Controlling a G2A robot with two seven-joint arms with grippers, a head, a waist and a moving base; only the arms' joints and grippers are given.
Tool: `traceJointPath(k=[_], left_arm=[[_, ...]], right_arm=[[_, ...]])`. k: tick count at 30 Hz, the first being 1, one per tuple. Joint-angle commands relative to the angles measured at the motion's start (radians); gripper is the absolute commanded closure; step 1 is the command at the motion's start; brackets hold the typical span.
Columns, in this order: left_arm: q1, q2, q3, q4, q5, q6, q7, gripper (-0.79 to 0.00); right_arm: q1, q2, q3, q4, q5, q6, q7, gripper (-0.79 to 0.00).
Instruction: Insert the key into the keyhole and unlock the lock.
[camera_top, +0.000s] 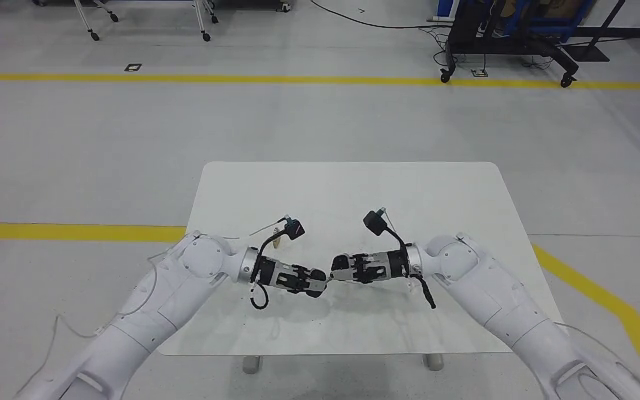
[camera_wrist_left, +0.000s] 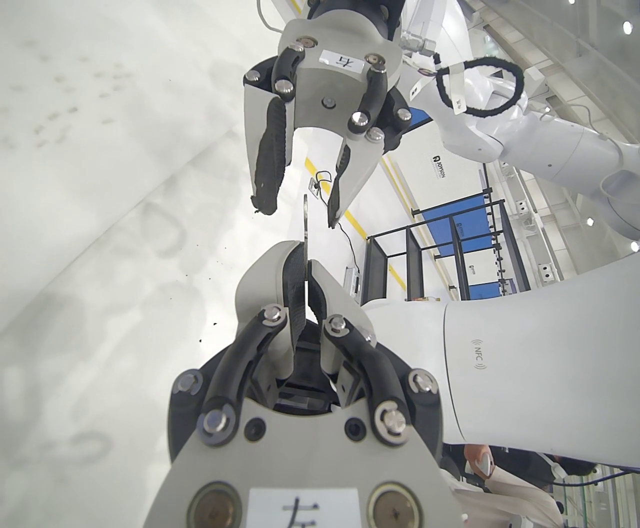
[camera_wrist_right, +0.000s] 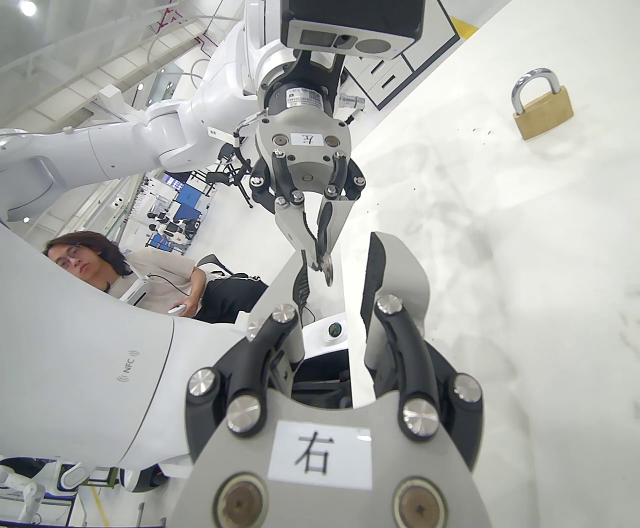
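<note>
From above, the left gripper (camera_top: 318, 284) and right gripper (camera_top: 338, 270) meet tip to tip over the white table (camera_top: 450, 200), at about 6 o'clock from its centre. The left one sits at 8 o'clock of the right. In the left wrist view, the left gripper's fingers are pressed together, pinching a thin metal key (camera_wrist_left: 305, 225) edge-on. The key's free end pokes between the right gripper's spread fingers, touching neither. In the right wrist view, a brass padlock (camera_wrist_right: 542, 107) lies flat on the table, well apart from both grippers.
</note>
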Motion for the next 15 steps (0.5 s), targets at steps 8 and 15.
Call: traceJointPath(k=[8,15], left_arm=[[-0.006,0.006,0.011,0.001,0.004,-0.011,0.011,0.000],[-0.009,0.007,0.012,0.006,-0.002,-0.018,0.018,0.000]], right_arm=[[0.031,0.015,-0.068,0.001,0.030,-0.009,-0.009,0.000],[0.047,0.029,-0.112,0.007,0.044,-0.034,-0.034,0.000]])
